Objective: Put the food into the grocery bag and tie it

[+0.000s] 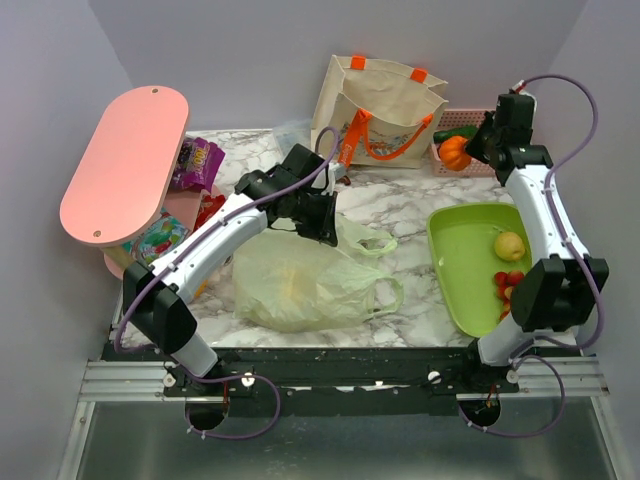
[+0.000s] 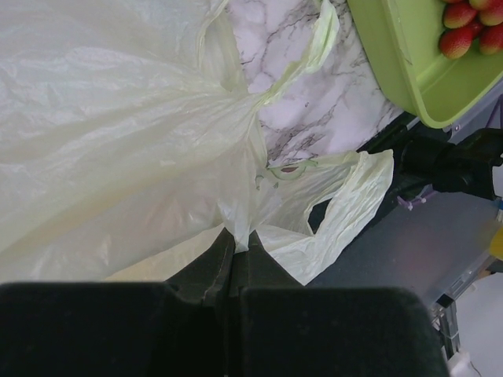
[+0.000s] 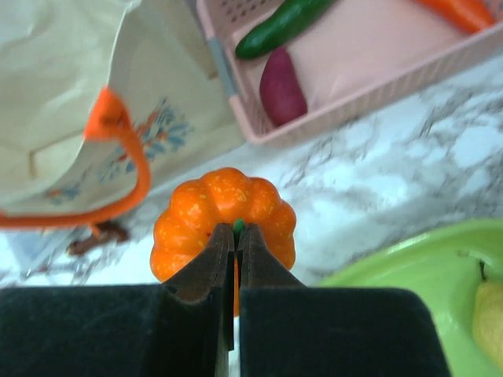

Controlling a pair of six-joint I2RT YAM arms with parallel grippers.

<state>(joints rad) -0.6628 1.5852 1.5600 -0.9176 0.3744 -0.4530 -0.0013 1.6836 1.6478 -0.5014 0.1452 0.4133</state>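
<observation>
Your marble bench (image 1: 400,200) carries the grocery bag (image 1: 300,285) near centre, your left hand (image 2: 234,245) pinching a fold of it. At far right, your right hand (image 3: 236,236) pinches the stem of the orange fruit (image 3: 196,212).

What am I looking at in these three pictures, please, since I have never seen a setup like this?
These are two robot arms bolted at the near edge of a marble table. The overhead picture looks down from behind them; the other two come from a camera on each wrist, so the dark shapes at the bottom are that arm's own jaws. The left arm has its jaws shut on a fold of the pale green plastic grocery bag. The right arm has its jaws shut at the stem of a small orange pumpkin. Also there: a green tray holding strawberries and a yellow fruit, a canvas tote, and a pink basket with a cucumber.
</observation>
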